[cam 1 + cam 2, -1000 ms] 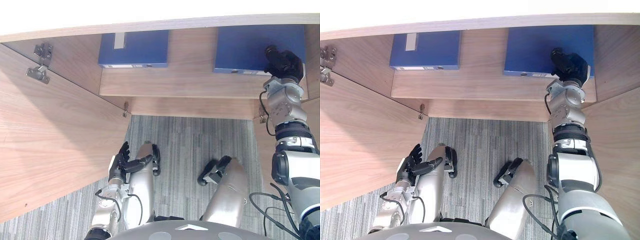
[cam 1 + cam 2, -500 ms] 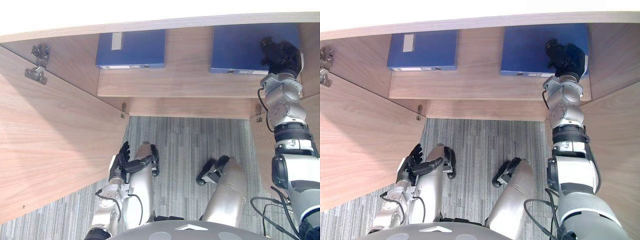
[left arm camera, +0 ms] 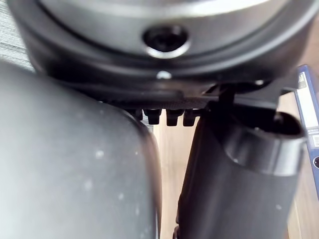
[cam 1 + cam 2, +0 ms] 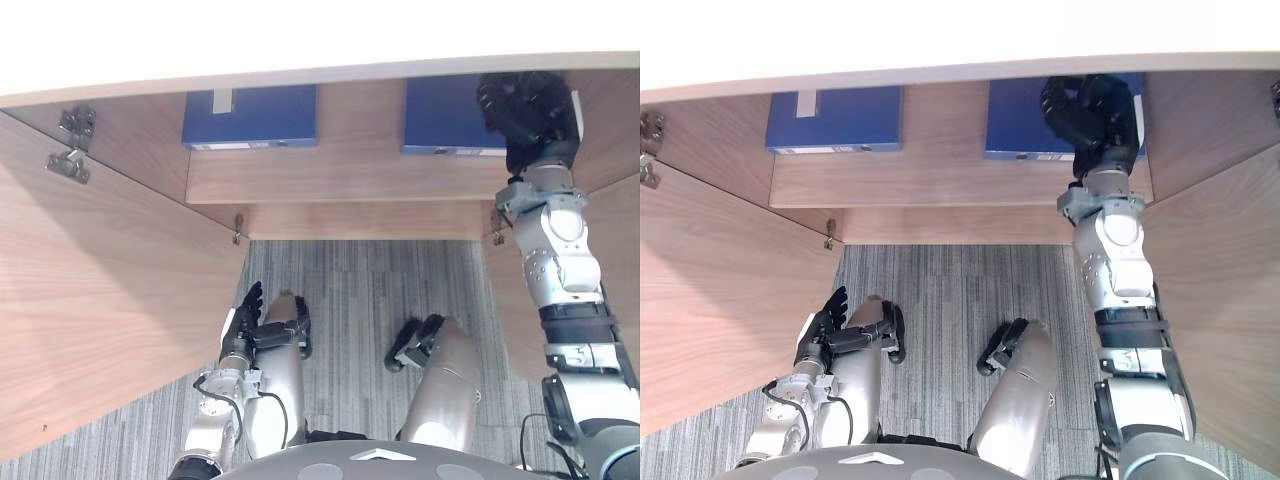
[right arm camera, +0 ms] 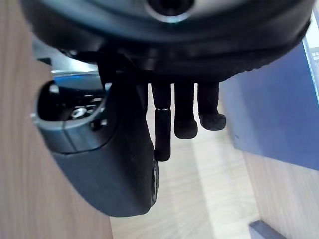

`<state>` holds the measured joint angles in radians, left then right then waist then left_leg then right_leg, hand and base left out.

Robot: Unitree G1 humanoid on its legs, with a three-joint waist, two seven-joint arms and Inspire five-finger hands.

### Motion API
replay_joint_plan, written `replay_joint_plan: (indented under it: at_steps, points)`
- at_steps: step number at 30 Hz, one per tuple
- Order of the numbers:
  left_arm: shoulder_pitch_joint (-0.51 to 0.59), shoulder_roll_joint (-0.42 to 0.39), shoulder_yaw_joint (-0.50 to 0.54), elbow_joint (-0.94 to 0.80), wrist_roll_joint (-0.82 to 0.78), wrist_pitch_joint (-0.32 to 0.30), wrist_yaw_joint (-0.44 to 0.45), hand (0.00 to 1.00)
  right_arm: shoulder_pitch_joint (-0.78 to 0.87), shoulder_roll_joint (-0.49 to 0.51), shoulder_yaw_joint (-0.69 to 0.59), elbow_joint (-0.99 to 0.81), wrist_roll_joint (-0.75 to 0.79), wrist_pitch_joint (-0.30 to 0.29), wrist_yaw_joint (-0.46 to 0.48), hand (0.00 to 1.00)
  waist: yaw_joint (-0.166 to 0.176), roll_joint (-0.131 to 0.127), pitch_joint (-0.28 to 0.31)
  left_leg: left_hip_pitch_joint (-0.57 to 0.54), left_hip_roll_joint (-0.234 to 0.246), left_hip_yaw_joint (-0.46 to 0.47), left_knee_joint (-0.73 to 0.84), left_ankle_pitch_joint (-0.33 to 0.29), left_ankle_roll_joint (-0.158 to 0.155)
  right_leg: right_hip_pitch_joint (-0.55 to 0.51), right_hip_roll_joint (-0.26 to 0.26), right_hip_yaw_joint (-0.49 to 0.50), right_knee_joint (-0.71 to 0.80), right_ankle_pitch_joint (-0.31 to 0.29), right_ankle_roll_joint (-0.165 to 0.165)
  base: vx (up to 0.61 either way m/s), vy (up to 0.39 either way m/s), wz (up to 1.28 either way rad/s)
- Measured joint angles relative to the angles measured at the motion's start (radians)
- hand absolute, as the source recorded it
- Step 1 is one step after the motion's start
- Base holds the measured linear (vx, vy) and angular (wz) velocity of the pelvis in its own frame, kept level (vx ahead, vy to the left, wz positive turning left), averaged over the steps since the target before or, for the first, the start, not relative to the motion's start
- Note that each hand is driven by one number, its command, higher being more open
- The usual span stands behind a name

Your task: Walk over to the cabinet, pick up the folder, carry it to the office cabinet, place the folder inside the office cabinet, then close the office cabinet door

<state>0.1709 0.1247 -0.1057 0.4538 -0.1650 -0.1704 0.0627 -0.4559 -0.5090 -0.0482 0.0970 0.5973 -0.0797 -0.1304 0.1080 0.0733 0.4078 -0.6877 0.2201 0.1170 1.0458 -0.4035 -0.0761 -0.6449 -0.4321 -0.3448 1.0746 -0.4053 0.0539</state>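
Both eye views looked steeply down from the head, sharing the open light-wood cabinet shelf (image 4: 340,175); each wrist view sat very close along its own arm.

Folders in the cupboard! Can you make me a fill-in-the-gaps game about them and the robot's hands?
The left folder and the right folder are both ___.
The right hand is up in front of the ___ folder.
The left hand hangs much ___ than the right hand.
The cabinet's left door stands ___.
Missing words: blue, right, lower, open.
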Motion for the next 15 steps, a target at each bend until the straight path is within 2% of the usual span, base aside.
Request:
replay_joint_plan:
  at_steps: [3,7,9,13,15]
  points:
    - [-0.001,-0.001,0.001,0.014,0.02,0.0,0.0,1.0,0.102,0.056,0.003,-0.097,-0.001,-0.014,0.022,0.0,0.001,-0.012,-0.004,0.064,-0.004,0.023,-0.079,0.022,0.006,0.061,0.018,-0.011,-0.093,0.041,0.011,0.07,0.064,-0.08]
    - [0.021,0.002,0.011,0.036,0.059,-0.001,0.001,1.0,0.278,0.136,0.073,-0.139,-0.004,-0.025,0.09,0.0,-0.004,-0.068,-0.052,0.174,-0.033,0.059,-0.273,0.095,0.014,0.163,0.044,-0.039,-0.293,0.131,0.027,0.1,0.056,-0.04]
    - [0.025,0.0,0.024,0.054,0.064,-0.002,0.0,1.0,0.355,0.165,0.077,-0.139,-0.039,-0.024,0.12,0.0,-0.006,-0.085,-0.073,0.219,-0.045,0.069,-0.347,0.124,0.018,0.213,0.056,-0.053,-0.379,0.171,0.035,0.09,0.072,0.01]
    - [0.025,-0.001,0.029,0.105,0.095,-0.006,0.0,1.0,0.454,0.192,0.079,-0.105,-0.047,-0.024,0.167,0.0,-0.011,-0.105,-0.116,0.297,-0.078,0.081,-0.475,0.175,0.021,0.284,0.067,-0.065,-0.499,0.227,0.046,0.1,0.047,0.04]
    - [0.025,0.0,0.037,0.157,0.099,-0.011,0.0,1.0,0.478,0.205,0.087,-0.022,-0.082,-0.023,0.191,0.0,-0.028,-0.115,-0.15,0.35,-0.102,0.088,-0.573,0.217,0.021,0.329,0.076,-0.072,-0.585,0.266,0.053,0.07,0.026,0.0]
